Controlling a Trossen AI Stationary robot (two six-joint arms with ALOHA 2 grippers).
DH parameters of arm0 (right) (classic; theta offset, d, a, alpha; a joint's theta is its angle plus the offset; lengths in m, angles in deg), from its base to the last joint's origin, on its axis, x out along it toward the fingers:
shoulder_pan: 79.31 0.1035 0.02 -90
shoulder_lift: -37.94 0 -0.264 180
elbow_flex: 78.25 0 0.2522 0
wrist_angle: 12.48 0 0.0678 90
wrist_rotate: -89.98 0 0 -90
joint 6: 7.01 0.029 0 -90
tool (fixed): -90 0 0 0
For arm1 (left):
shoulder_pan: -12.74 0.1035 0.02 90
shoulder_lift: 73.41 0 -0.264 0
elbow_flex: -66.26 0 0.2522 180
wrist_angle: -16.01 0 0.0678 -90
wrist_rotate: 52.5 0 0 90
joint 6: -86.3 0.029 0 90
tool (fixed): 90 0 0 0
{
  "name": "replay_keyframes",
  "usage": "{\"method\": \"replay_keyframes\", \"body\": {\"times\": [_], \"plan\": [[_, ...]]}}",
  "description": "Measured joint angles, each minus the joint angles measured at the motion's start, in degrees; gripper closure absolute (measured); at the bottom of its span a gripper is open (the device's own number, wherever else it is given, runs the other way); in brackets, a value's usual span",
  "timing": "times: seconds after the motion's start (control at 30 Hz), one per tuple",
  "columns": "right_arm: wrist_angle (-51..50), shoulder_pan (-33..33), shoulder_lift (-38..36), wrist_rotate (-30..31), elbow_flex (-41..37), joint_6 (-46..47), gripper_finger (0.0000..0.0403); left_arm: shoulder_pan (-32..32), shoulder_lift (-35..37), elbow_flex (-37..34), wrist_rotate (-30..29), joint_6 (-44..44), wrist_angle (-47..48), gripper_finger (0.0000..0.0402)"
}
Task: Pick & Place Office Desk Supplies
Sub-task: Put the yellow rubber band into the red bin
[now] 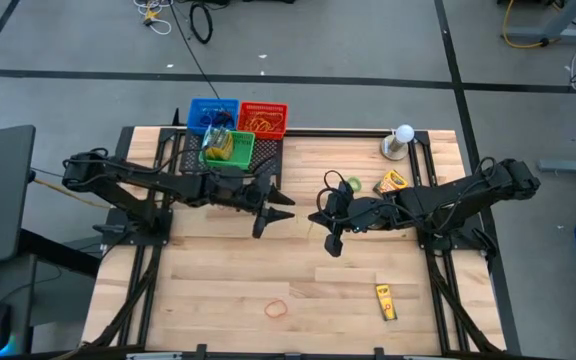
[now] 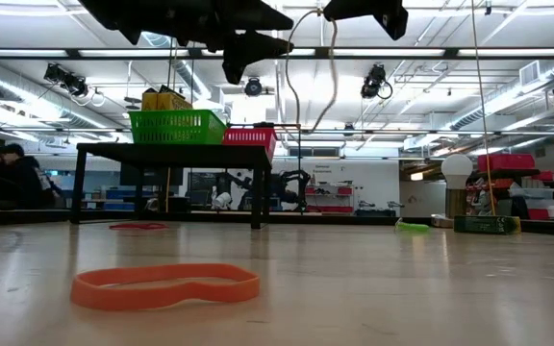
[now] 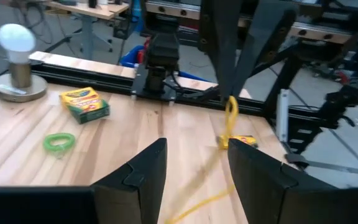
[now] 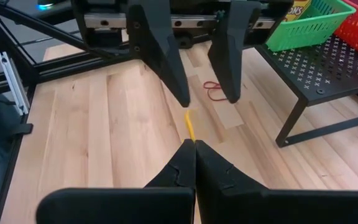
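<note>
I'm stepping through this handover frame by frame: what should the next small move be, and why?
Probably the left gripper should ease forward and close on the yellow rubber band. The right gripper is shut on that band, which hangs above the table, while the left gripper's open fingers face it from close by, not yet around it.

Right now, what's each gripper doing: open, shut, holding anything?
Left gripper: open, empty, raised above mid-table.
Right gripper: shut on a yellow rubber band, raised facing the left one.
</note>
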Motion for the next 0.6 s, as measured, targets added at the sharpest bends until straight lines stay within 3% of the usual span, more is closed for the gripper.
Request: {"method": "replay_keyframes", "body": {"times": [0.1,0.6], "plan": [[0.0,-0.5,0.0,0.0,0.0,0.0,0.0403,0.0,0.0,0.0,-3.4,0.9,0.7,0.0223],[2.0,-1.9,0.0,-0.2,0.0,-1.9,0.0403,-0.4,0.0,0.0,-1.6,3.3,2.1,0.0248]]}}
